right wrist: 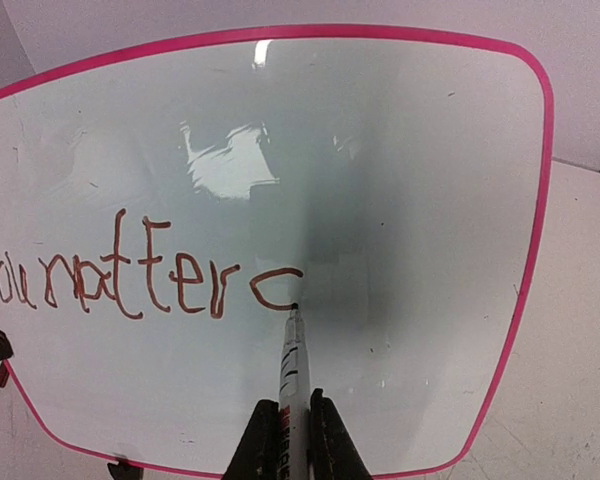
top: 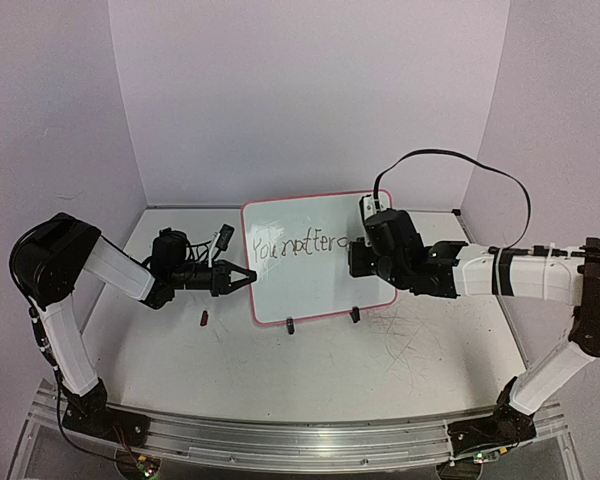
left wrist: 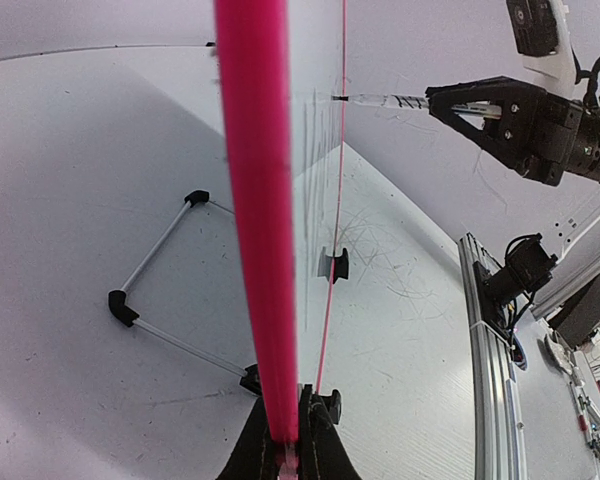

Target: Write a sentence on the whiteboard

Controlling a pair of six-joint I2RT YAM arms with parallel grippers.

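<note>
We keep small pink-rimmed white whiteboard (top: pixel 310 290) steady, edge clamped in left gripper (left wrist: pixel 290 428). Right gripper (right wrist: pixel 294 428) pinches slim marker (right wrist: pixel 293 370), tip on board just ahead. Thin dark handwritten sentence (right wrist: pixel 130 275) roughly half done (last letter unfinished); right half blank.

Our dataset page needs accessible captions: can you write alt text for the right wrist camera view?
The right gripper holds a marker with its tip on the whiteboard, whose pink rim frames most of the view. The tip sits at the end of a curved stroke that follows the handwritten sentence, reading roughly "You matter".
</note>
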